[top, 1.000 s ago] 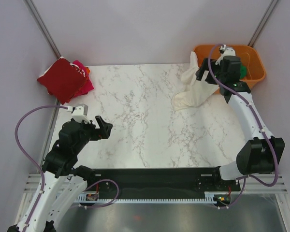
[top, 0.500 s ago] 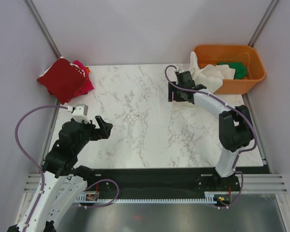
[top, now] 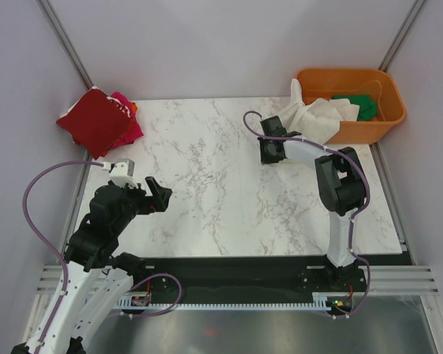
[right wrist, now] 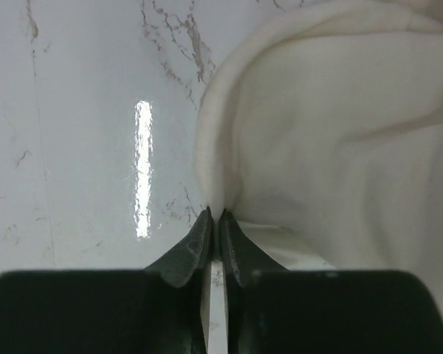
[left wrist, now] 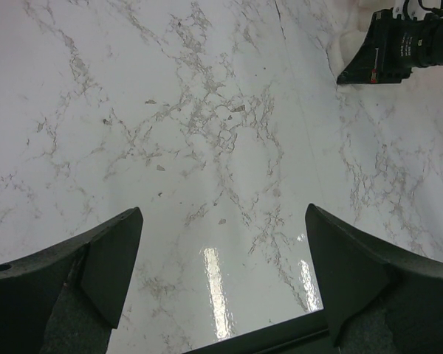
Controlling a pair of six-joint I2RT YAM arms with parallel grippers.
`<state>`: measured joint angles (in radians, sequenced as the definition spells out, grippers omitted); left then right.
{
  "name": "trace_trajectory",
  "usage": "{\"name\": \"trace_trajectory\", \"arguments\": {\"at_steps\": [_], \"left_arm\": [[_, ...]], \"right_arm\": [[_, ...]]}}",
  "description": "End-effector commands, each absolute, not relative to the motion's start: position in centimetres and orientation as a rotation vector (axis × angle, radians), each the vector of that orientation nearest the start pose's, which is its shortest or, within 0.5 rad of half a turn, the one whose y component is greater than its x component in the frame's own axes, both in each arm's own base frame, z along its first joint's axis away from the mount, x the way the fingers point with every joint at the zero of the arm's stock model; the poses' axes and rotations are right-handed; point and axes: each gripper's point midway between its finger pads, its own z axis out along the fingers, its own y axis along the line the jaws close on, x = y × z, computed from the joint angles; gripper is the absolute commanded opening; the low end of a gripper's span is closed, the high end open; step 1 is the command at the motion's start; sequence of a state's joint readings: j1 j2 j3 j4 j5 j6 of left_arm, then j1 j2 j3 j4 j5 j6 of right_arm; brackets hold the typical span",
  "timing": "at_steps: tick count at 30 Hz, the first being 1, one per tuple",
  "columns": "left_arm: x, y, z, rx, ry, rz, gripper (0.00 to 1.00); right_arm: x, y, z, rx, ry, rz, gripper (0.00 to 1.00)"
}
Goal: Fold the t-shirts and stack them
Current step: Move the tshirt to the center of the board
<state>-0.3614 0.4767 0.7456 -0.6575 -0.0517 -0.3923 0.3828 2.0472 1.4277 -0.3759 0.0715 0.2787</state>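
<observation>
Now right end effector [right wrist: 215, 221] sat clenched on the cream-white t-shirt [right wrist: 325, 147] edge; left end effector [left wrist: 223, 214] hung released. Judged best: drag cloth low across bench [right wrist: 74, 110], slowly.

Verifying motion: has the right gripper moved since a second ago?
Yes: the right gripper swung leftward from the orange tub to pinch the cream-white t-shirt.

Overhead view spans the table [top: 207, 184]; wrist views skim it (both close)

Rig: left arm [top: 96, 225], right arm [top: 340, 184], white links, black joints, black wedge fingers [left wrist: 96, 265]; purple cable [top: 28, 193] off each wrist.
</observation>
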Motion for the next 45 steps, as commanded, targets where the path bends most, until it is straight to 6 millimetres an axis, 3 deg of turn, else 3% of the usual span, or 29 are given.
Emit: {"name": "trace_trajectory", "arguments": {"at_steps": [1,2,5,6,8,9,10,11,12,13,14,15,16,17,19,21,22,23,24,25,26,28,29,30,31,35,38,40,45], "left_arm": [[20.7,-8.1,24.0,-0.035,1.943,-0.412,0.98],[20.7,-8.1,24.0,-0.034,1.942,-0.414,0.98],[20.7,-8.1,24.2,-0.035,1.937,-0.416,0.98],[20.6,-8.1,24.2,-0.035,1.937,-0.416,0.98],[20.6,-8.1,24.3,-0.036,1.929,-0.416,0.98],[20.5,-8.0,24.4,-0.036,1.926,-0.417,0.98],[20.5,-8.0,24.4,-0.038,1.926,-0.414,0.98],[20.5,-7.9,24.5,-0.039,1.921,-0.414,0.98],[20.5,-7.9,24.5,-0.039,1.921,-0.414,0.98],[20.5,-7.9,24.5,-0.040,1.919,-0.413,0.98],[20.4,-7.9,24.5,-0.040,1.918,-0.414,0.98],[20.4,-7.9,24.6,-0.041,1.916,-0.413,0.98],[20.4,-7.8,24.7,-0.043,1.911,-0.413,0.98],[20.4,-7.8,24.7,-0.044,1.908,-0.413,0.98],[20.3,-7.7,24.9,-0.045,1.900,-0.413,0.98],[20.2,-7.7,25.1,-0.046,1.890,-0.417,0.99],[20.2,-7.7,25.1,-0.046,1.888,-0.417,0.99],[20.2,-7.6,25.1,-0.047,1.888,-0.416,0.99],[20.1,-7.6,25.2,-0.046,1.885,-0.418,0.99],[20.1,-7.6,25.2,-0.046,1.885,-0.418,0.99],[20.1,-7.6,25.2,-0.045,1.885,-0.415,0.99],[20.1,-7.5,25.2,-0.049,1.881,-0.414,0.99],[20.1,-7.6,25.3,-0.048,1.878,-0.416,0.99],[20.1,-7.6,25.2,-0.047,1.882,-0.417,0.99],[20.1,-7.7,25.2,-0.042,1.884,-0.420,0.99],[20.1,-8.1,25.1,-0.026,1.898,-0.433,0.99],[20.6,-8.5,24.4,-0.032,1.940,-0.444,0.98],[21.3,-9.0,23.5,-0.046,1.995,-0.444,0.98],[24.3,-11.9,18.2,-0.128,2.273,-0.483,0.99]], "right_arm": [[44.9,17.7,2.7,-0.129,2.552,0.115,0.09],[44.7,17.7,2.6,-0.138,2.561,0.110,0.01],[44.9,18.3,4.2,-0.175,2.556,0.113,0.00],[46.3,19.4,6.9,-0.189,2.504,0.141,0.00],[46.0,22.9,10.9,-0.307,2.463,0.218,0.00],[48.1,25.7,17.6,-0.340,2.320,0.304,0.00],[46.3,28.8,20.7,-0.450,2.298,0.400,0.00],[46.3,31.1,23.6,-0.490,2.241,0.464,0.00],[46.3,33.3,34.9,-0.492,1.981,0.588,0.00],[44.0,35.7,39.5,-0.529,1.874,0.715,0.00],[42.4,36.0,45.7,-0.516,1.703,0.787,0.00],[40.8,35.9,49.5,-0.501,1.600,0.835,0.00],[36.7,32.8,58.8,-0.433,1.342,0.886,0.00],[37.2,32.7,56.6,-0.421,1.389,0.863,0.00],[33.5,28.2,61.1,-0.358,1.277,0.810,0.00],[34.3,25.7,58.6,-0.303,1.355,0.658,0.00],[33.1,23.4,58.6,-0.273,1.361,0.602,0.00],[35.1,22.1,53.8,-0.217,1.483,0.472,0.00],[35.1,21.1,51.7,-0.195,1.531,0.421,0.00],[33.6,19.3,51.1,-0.170,1.538,0.398,0.00],[34.1,19.2,44.9,-0.185,1.655,0.338,0.00],[32.4,16.9,41.9,-0.098,1.690,0.328,0.01],[32.1,16.5,35.9,-0.083,1.807,0.283,0.10],[31.6,15.5,33.3,0.018,1.856,0.274,0.70],[30.1,14.1,28.0,0.119,1.959,0.249,0.98],[25.8,11.7,19.0,0.248,2.149,0.208,0.98],[24.1,12.2,18.7,0.257,2.113,0.353,0.98],[23.8,12.1,20.2,0.237,2.062,0.395,0.98],[24.1,11.9,22.4,0.170,2.026,0.368,0.98]]}}
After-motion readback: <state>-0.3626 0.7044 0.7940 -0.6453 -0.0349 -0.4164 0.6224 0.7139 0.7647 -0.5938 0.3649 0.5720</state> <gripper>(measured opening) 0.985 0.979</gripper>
